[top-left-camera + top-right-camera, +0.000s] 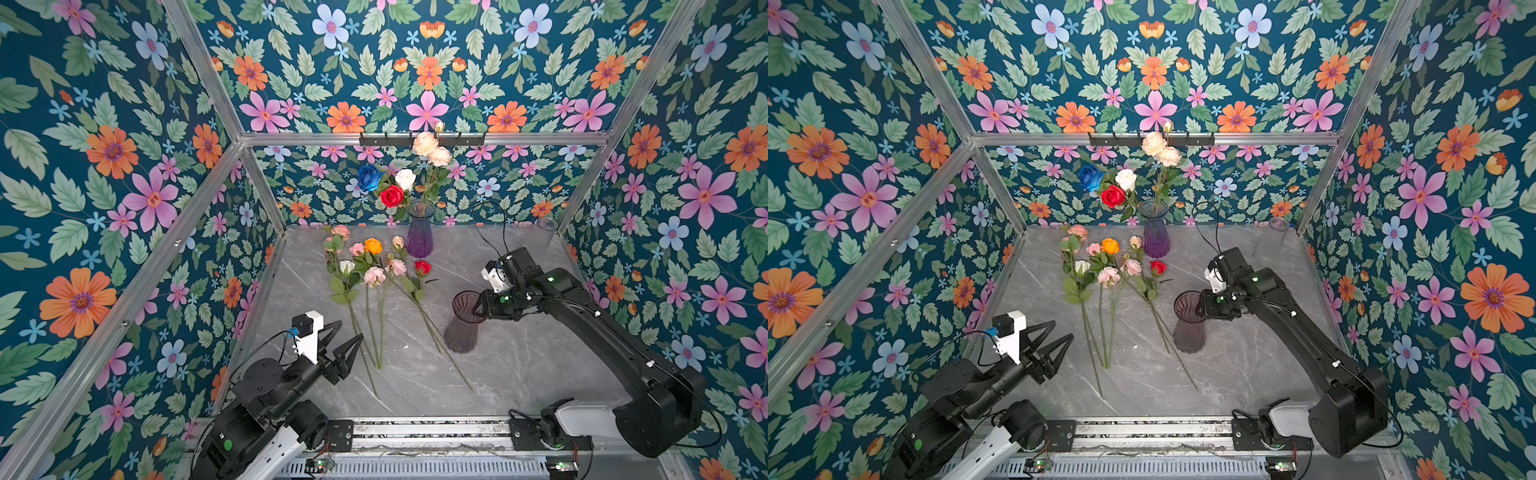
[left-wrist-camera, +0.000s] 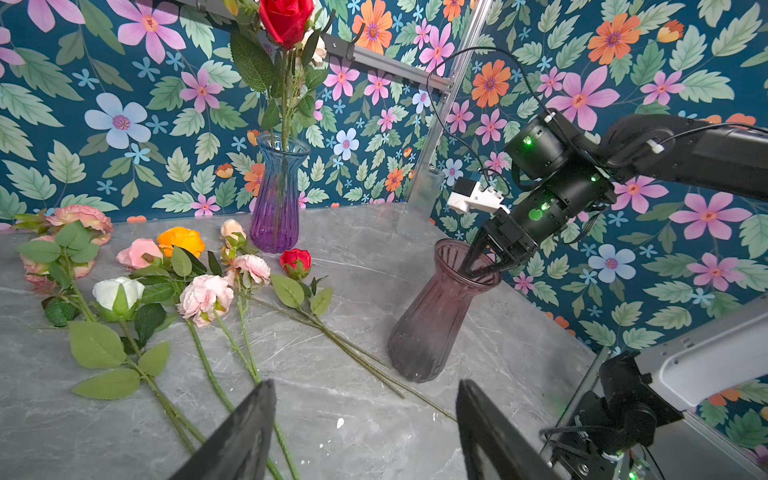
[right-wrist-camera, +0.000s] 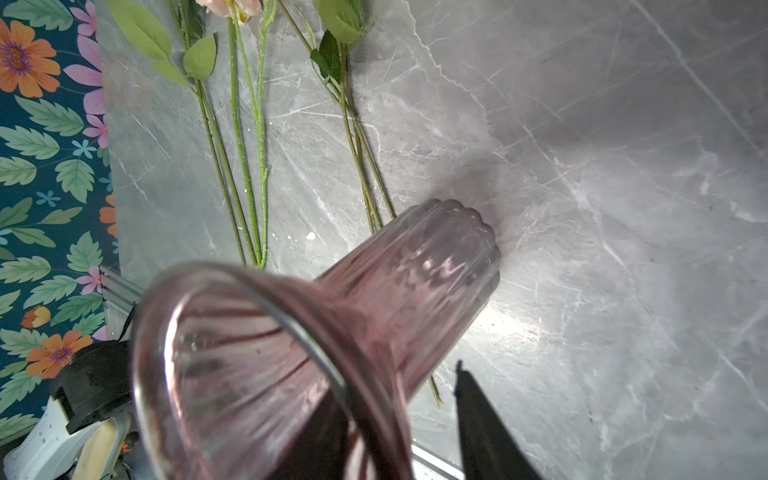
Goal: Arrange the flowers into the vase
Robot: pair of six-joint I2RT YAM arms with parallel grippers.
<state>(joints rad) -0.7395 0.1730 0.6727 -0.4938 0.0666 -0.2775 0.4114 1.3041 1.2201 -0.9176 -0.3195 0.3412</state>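
Several loose flowers [image 1: 374, 274] [image 2: 205, 295] lie on the grey marble table with their stems [image 3: 249, 145] pointing to the front. A purple vase [image 1: 419, 237] [image 2: 276, 208] at the back holds a red rose [image 1: 392, 196], a blue, a white and cream ones. An empty mauve vase [image 1: 461, 332] [image 1: 1187, 332] [image 2: 428, 324] [image 3: 436, 266] stands front right, its base against two stems. My right gripper [image 1: 478, 307] [image 2: 478, 266] [image 3: 395, 382] straddles its rim, open: one finger inside, the other outside and apart from the glass. My left gripper [image 1: 351, 329] [image 1: 1063, 328] [image 2: 363, 384] hovers open over the stem ends, holding nothing.
A clear glass tumbler [image 1: 546, 226] [image 2: 419, 203] stands in the back right corner. Flower-printed walls with aluminium frame bars close in the table on three sides. A black hook rail [image 1: 386, 139] runs along the back bar.
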